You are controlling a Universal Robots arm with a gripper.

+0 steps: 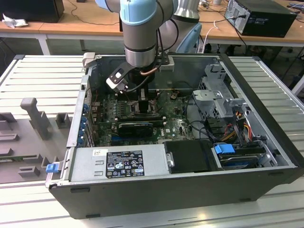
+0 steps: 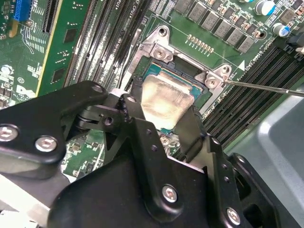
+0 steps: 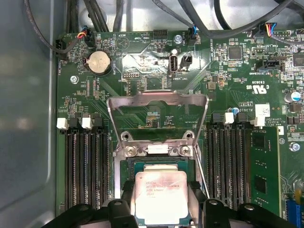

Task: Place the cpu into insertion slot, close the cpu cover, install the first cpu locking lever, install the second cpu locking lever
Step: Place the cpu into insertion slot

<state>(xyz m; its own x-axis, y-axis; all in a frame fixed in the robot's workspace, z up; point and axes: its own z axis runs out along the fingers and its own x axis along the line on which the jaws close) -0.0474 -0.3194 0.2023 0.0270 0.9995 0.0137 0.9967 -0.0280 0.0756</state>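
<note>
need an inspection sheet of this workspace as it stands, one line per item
surface: slatted metal table bearing an open computer case
job's things: cpu at the insertion slot; cpu cover flipped open
clutter: grey fixtures on the table, exterior view's left
grippers: end effector shut on the cpu
cables: black bundle at the board's edge; coloured wires by the drive bay
surroundings: desks behind, one with a black box

open cpu cover (image 3: pixel 157 99) stands beside insertion slot (image 3: pixel 127 170); memory slots (image 3: pixel 85 161) flank both sides.
</note>
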